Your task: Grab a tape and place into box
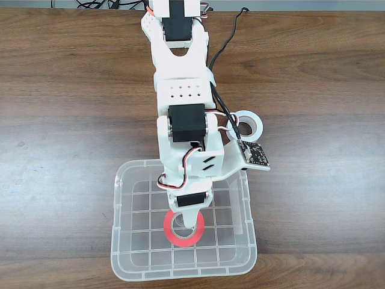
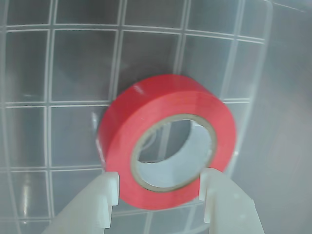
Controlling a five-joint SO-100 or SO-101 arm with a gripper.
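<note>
The red tape (image 1: 170, 233), a ring with a grey core, is inside the clear box (image 1: 120, 241) near its front middle in the fixed view. My gripper (image 1: 186, 220) reaches down into the box from above and covers the ring's upper part. In the wrist view the red tape (image 2: 161, 97) is tilted over the grid-patterned bottom of the box (image 2: 73, 73). It sits between my two white fingers, one on each side of its lower part, but my gripper (image 2: 158, 189) is part open, not shut on it.
A white roll of tape (image 1: 249, 123) lies on the brown wooden table (image 1: 66, 120) just to the arm's left, behind the box. A small circuit board (image 1: 255, 153) hangs off the arm's left side. Black cables run along the arm.
</note>
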